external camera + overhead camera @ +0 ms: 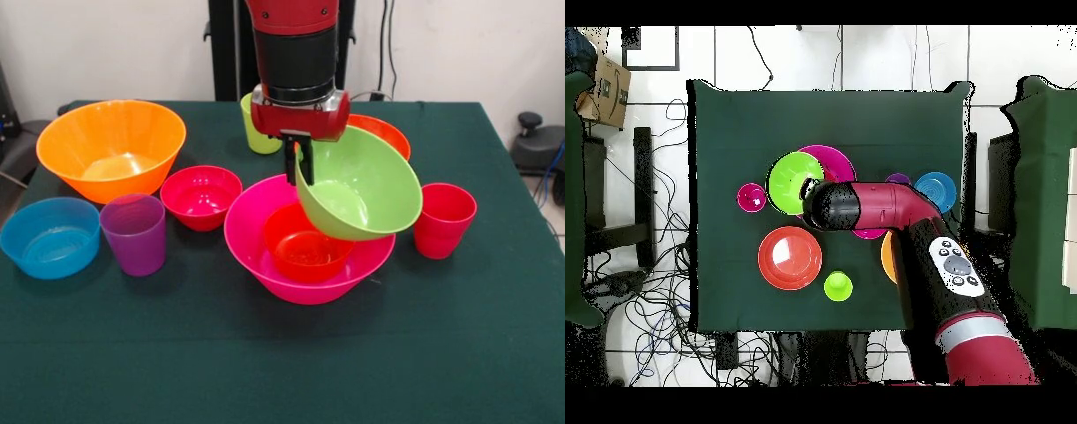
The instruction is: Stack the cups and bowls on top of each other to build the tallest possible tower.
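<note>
I see white tiled floor strewn with cables around the green-clothed table (265,371). Mid-table, the pink bowl (256,252) holds a small orange bowl (305,247). My gripper (298,163) is clamped on the green bowl's (362,190) rim, tilting it above them.

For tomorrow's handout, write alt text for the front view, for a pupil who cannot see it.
A red robot arm's end effector grips the rim of a tilted green bowl over a pink bowl holding a small orange bowl. Around them on the green table stand more bowls and cups.
</note>
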### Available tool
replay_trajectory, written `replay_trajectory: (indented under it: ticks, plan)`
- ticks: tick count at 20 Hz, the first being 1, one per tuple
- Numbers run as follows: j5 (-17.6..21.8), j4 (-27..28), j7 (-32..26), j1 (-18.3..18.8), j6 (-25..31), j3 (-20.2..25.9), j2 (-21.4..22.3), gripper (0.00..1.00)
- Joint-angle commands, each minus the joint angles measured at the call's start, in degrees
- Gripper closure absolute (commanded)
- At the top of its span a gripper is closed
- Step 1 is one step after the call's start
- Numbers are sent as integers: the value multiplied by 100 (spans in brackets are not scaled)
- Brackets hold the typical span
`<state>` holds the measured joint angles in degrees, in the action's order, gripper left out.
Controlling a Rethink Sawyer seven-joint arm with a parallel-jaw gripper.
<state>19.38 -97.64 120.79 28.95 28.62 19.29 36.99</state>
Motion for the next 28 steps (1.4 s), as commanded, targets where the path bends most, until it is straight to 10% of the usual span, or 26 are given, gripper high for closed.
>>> replay_trajectory:
  ticks: [1, 28]
  plan:
    - [497, -41, -876, 173, 98, 406, -75, 100]
    - [1314, -99, -267, 92, -634, -8, -531, 100]
